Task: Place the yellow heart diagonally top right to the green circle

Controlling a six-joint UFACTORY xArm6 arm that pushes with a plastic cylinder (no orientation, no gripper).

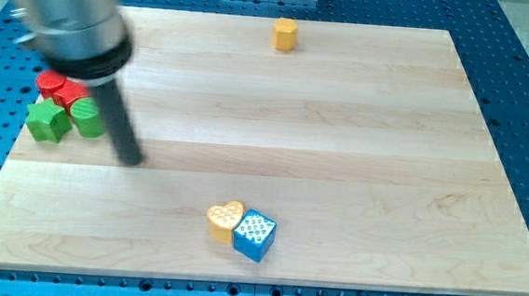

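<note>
The yellow heart (pixel 225 221) lies near the view's bottom middle, touching a blue cube (pixel 255 235) on its right. The green circle (pixel 87 117) sits at the view's left, next to a green star-like block (pixel 49 122). My tip (pixel 131 160) is moving low over the board just right of and below the green circle, far to the left of the yellow heart. The rod partly hides the green circle's right side.
Two red blocks (pixel 60 87) sit just above the green ones, partly under the arm. A yellow hexagon block (pixel 285 34) stands near the board's top edge. The wooden board (pixel 339 153) lies on a blue perforated table.
</note>
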